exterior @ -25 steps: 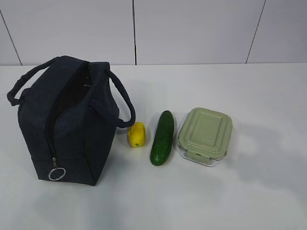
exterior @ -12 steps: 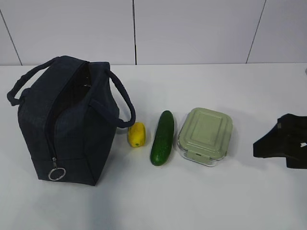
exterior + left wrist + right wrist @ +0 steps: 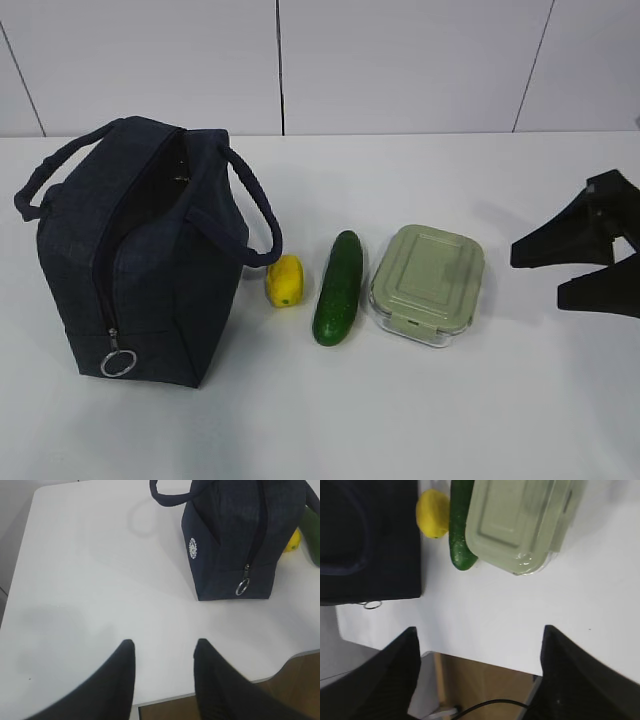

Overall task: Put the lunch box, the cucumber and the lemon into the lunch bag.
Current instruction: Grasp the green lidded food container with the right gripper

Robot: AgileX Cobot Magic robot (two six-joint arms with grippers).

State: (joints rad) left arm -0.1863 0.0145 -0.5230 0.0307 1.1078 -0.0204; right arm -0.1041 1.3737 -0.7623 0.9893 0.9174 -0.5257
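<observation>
Looking down the white table (image 3: pixel 450 420) from the exterior camera, I am seeing the lunch bag (image 3: pixel 140 270) standing upright on the left, its top zipper gaping open and the silver ring pull (image 3: pixel 118 362) hanging low on the near end. Two padded handles (image 3: pixel 250 215) are arching out to either side. Just right of the bag the lemon (image 3: pixel 285 280) is lying on the table, then the cucumber (image 3: pixel 339 288) beside it, then the lunch box (image 3: pixel 428 283) with its sage-green lid clipped on — all three in a row, none of them in the bag.

I am holding the right gripper (image 3: pixel 590 260) at the right edge of the exterior view, apart from the lunch box, with its jaws spread wide and nothing between them. Its wrist camera is showing both dark fingers (image 3: pixel 580 680) framing bare table, with the lunch box, cucumber and lemon beyond.

I am keeping the left gripper (image 3: pixel 162 655) near the table's front edge, well short of the bag — jaws parted moderately, gripping nothing.
</observation>
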